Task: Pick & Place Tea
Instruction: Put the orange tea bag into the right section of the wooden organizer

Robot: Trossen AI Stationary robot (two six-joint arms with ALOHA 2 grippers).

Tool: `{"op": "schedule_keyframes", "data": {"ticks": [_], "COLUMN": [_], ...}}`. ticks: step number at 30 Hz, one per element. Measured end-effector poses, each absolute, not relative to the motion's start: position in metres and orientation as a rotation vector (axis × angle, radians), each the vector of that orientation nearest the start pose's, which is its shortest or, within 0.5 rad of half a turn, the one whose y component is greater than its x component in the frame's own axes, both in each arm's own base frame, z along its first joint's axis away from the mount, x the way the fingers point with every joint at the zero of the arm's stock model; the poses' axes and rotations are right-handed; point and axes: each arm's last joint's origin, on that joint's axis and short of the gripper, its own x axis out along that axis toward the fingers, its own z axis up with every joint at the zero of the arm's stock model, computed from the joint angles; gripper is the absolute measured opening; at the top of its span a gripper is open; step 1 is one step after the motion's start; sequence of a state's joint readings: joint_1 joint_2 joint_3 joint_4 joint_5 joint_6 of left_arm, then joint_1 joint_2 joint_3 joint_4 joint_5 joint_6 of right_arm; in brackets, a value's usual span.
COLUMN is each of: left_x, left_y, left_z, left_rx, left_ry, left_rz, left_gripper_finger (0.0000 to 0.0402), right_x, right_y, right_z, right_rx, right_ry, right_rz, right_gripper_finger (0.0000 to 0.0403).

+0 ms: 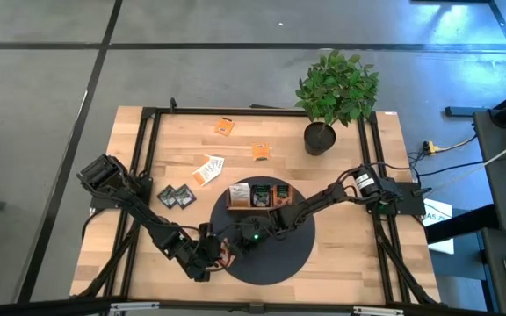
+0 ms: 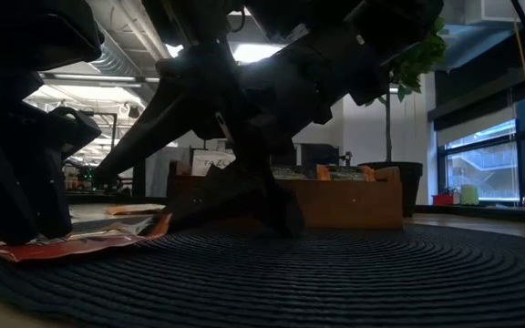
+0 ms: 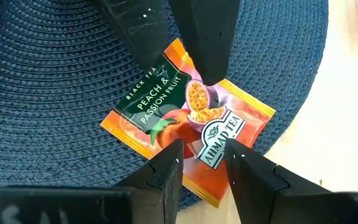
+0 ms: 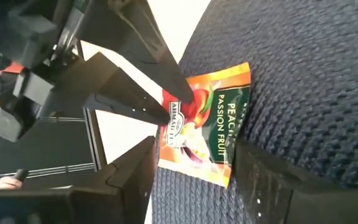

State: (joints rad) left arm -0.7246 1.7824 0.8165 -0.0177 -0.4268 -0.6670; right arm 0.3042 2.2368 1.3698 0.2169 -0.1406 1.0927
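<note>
An orange tea sachet (image 3: 185,118) printed "Peach & Passion Fruit" lies flat on the round dark blue mat (image 1: 279,254), near the mat's left edge. My left gripper (image 3: 204,158) slants down over the sachet's logo end, open by a narrow gap. My right gripper (image 4: 197,146) reaches in from the right, half open, one finger on each side of the sachet's other end. Loose tea sachets lie on the wood: two orange (image 1: 225,126) (image 1: 260,151), a white-and-orange one (image 1: 207,169) and black ones (image 1: 176,197). The wooden tray (image 1: 230,206) stands at the mat's far edge. My left gripper's two fingertips (image 3: 169,165) come down slanting from the near left onto the sachet's logo end (image 3: 213,140). The sachet shows flat in the gap between them. Whether the tips touch it, I cannot tell.
A potted plant (image 1: 334,92) stands at the table's far right. The tray holds several sachets upright (image 1: 259,195). Black frame rails run along the table's left (image 1: 139,167) and right sides. Both arms crowd the mat's near left part.
</note>
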Motion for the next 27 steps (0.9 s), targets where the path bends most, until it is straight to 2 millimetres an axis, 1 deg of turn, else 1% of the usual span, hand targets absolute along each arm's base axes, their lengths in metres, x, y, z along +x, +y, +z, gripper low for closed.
{"op": "schedule_keyframes", "data": {"ticks": [3,6,9,20,24,27], "left_x": [0.2448,0.2448,0.2449,0.2448,0.2447,0.2448], "left_y": [-0.2007,-0.2006,-0.2006,-0.2006,-0.2007,-0.2007], "left_z": [0.1159,0.1158,0.1156,0.1156,0.1156,0.1156], "left_rx": [-0.087,-0.087,-0.087,-0.087,-0.088,-0.088], "left_ry": [0.861,0.86,0.861,0.861,0.862,0.862], "left_rz": [0.013,0.013,0.014,0.013,0.013,0.013], "left_gripper_finger": [0.0114,0.0112,0.0113,0.0112,0.0115,0.0115], "right_x": [0.44,0.438,0.4372,0.437,0.4373,0.4374], "right_y": [0.1422,0.1415,0.1421,0.1414,0.1401,0.1399], "right_z": [0.1026,0.1004,0.1002,0.0997,0.0995,0.0996], "right_rx": [1.017,1.054,1.054,1.056,1.049,1.046], "right_ry": [0.847,0.896,0.907,0.911,0.908,0.904], "right_rz": [-0.012,-0.032,-0.031,-0.035,-0.035,-0.033], "right_gripper_finger": [0.0209,0.0195,0.0169,0.0044,0.0017,0.0012]}}
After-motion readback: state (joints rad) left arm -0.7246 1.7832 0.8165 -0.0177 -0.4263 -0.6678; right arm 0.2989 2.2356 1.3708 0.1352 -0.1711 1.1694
